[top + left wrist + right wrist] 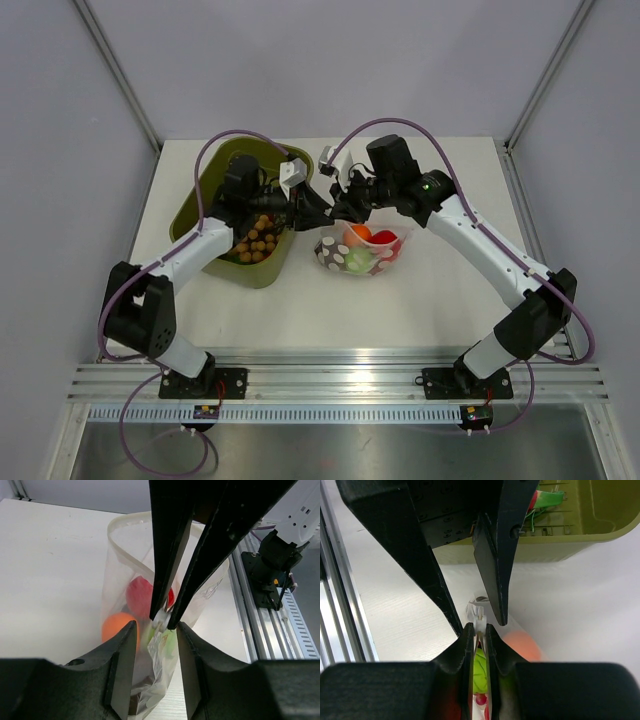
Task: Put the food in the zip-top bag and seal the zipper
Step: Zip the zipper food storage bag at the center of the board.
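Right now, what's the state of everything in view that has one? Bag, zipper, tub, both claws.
Clear crinkly plastic zip-top bag: glossy toy food inside, mouth gaping.
Clear press-seal zipper strip: unsealed, one end pinched.
Olive-green rectangular plastic tub: open, small brown balls inside.
Left claw: open, straddling the bag.
Right claw: shut on the zipper strip.

White table (300,310), pale grey walls (330,60), aluminium rail (340,375) at near edge.
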